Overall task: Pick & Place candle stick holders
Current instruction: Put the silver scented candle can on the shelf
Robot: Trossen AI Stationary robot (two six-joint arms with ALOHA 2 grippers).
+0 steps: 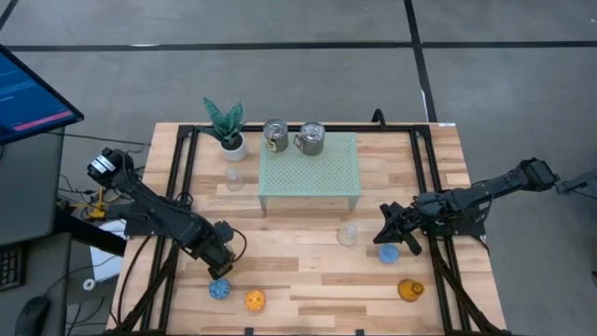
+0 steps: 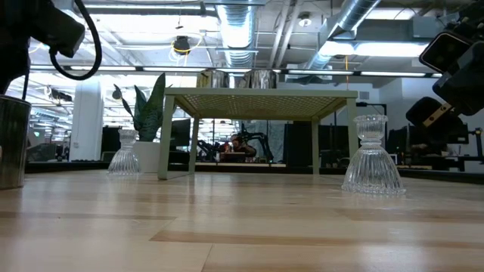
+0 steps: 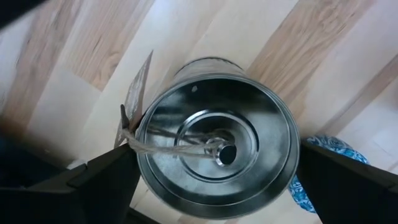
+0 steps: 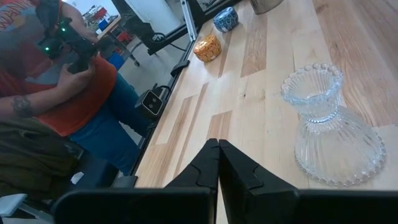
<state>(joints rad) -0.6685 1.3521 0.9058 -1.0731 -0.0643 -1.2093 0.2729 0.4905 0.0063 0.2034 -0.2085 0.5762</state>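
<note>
**benchwatcher:** So which step is this? Looks to me like the left gripper [image 1: 222, 252] is lining up a grab. In its wrist view the fingers [image 3: 93, 183] stand wide apart on either side of a shiny silver holder [image 3: 216, 149], looking straight down into it, not squeezing it. From above, that spot is around 7 o'clock on the table [image 1: 308, 280].

**tealight_tom:** Agreed, pre-grasp. Next move is probably just lower a touch and close on the rim (there's a string and tag on that one, could snag). After that I'd guess it heads for the pale green stand [image 1: 309, 168] at 12 o'clock, where two silver holders [image 1: 275, 135] already sit.

**benchwatcher:** And the right gripper [image 1: 390, 224]?

**tealight_tom:** Fingers pressed together, holding nothing, hanging around 4 o'clock just beside a clear glass holder [image 4: 328, 134]. Looks like it's waiting.

**benchwatcher:** Rest still on the wood: a blue one [image 1: 220, 289] and an orange one [image 1: 255, 300] near 7, another blue [image 1: 389, 253] and an amber one [image 1: 409, 290] toward 5, a second clear glass one [image 1: 234, 179] by the plant [image 1: 225, 124] at 11.

**tealight_tom:** So early days, most still to move.
</note>
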